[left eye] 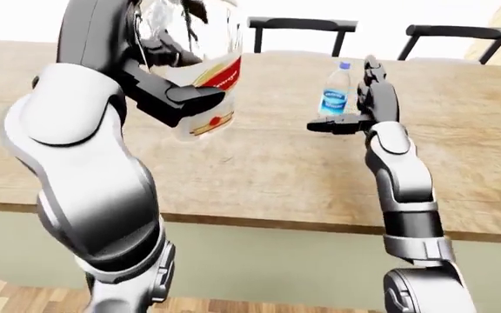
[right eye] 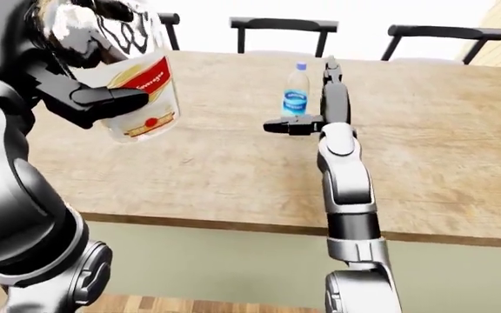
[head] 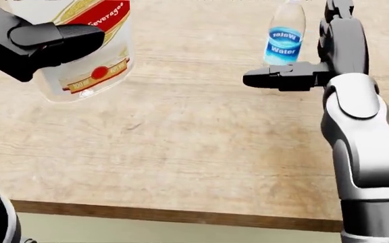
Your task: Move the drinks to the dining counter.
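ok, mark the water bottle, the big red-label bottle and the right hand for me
water bottle (head: pixel 284 43), head view, on its blue label.
red-label bottle (head: pixel 90 63), head view, on the clear body below the red band.
right hand (head: pixel 302 75), head view, on the dark fingers beside the water bottle.

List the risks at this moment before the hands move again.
1. The right hand is open right beside the upright water bottle; pulling back carelessly could tip it.
2. The left hand holds the large beverage bottle tilted above the counter; a loosened grip may drop it.
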You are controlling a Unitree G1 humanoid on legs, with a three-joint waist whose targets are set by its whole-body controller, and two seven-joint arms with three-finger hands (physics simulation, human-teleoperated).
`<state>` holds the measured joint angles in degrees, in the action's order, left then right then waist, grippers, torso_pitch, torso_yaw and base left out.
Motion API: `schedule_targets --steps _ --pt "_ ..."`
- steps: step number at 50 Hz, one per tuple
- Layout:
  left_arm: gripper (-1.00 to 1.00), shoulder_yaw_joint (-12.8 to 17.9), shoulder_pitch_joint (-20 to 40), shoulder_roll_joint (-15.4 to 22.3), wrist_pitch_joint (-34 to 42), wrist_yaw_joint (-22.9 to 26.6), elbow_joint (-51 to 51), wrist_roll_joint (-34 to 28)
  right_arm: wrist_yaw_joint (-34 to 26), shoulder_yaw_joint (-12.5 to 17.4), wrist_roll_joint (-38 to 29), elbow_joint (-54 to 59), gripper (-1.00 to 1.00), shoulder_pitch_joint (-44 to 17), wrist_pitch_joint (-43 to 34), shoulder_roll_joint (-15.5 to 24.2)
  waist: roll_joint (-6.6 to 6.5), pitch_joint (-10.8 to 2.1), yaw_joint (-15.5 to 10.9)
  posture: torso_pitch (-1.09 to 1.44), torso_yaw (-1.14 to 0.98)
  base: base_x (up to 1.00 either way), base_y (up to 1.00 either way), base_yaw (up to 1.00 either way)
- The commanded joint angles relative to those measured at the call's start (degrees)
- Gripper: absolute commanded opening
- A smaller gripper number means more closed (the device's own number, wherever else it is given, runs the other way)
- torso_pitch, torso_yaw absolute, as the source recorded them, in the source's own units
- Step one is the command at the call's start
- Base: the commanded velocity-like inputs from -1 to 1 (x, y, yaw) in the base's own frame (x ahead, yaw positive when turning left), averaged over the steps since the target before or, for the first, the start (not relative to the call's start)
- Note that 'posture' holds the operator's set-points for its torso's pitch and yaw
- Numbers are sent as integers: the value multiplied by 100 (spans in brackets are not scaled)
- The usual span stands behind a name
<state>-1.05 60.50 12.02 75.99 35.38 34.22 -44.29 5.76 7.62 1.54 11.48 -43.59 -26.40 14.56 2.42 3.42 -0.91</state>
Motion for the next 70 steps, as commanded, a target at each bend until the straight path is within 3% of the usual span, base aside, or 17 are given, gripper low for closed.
schedule_targets --steps 1,5,14,20,27,39,61,63,64,66,70 --pt "-100 78 245 -84 -416 -293 -105 63 -127 146 29 -598 100 -8 -227 149 3 -174 2 0 0 0 0 0" --pt "-100 254 390 -352 -1030 -872 -836 484 -309 367 189 -1359 100 358 -655 304 45 -177 -5 0 0 0 0 0" --pt "-100 429 426 -567 -2341 -2328 -2377 1740 -497 717 562 -2580 100 733 -1451 571 72 -214 6 0 0 0 0 0" --pt "-100 437 558 -521 -3557 -3225 -3827 2541 -508 748 689 -3028 100 742 -1816 654 60 -237 10 0 0 0 0 0" --pt "-100 343 767 -560 -4521 -3827 -5100 2907 -517 828 797 -3241 100 764 -1951 709 65 -266 19 0 0 0 0 0" --pt "-100 247 439 -664 -5765 -4236 -6258 2988 -478 923 971 -3412 100 817 -2033 749 32 -305 27 0 0 0 0 0" --pt "-100 256 407 -636 -6408 -4478 -7215 2861 -360 868 1108 -3445 100 615 -2214 824 14 -320 36 0 0 0 0 0" --pt "-80 251 420 -640 -6520 -4488 -7368 2840 -367 873 1107 -3433 100 639 -2187 826 15 -314 40 0 0 0 0 0" --pt "-54 250 419 -645 -6546 -4483 -7396 2835 -369 877 1108 -3430 100 645 -2183 827 17 -312 38 0 0 0 0 0" --pt "-35 243 409 -646 -6582 -4474 -7419 2810 -368 887 1117 -3449 100 652 -2196 829 18 -315 34 0 0 0 0 0" --pt "-24 258 388 -631 -6639 -4478 -7454 2791 -388 876 1098 -3357 100 684 -2086 822 13 -320 37 0 0 0 0 0"
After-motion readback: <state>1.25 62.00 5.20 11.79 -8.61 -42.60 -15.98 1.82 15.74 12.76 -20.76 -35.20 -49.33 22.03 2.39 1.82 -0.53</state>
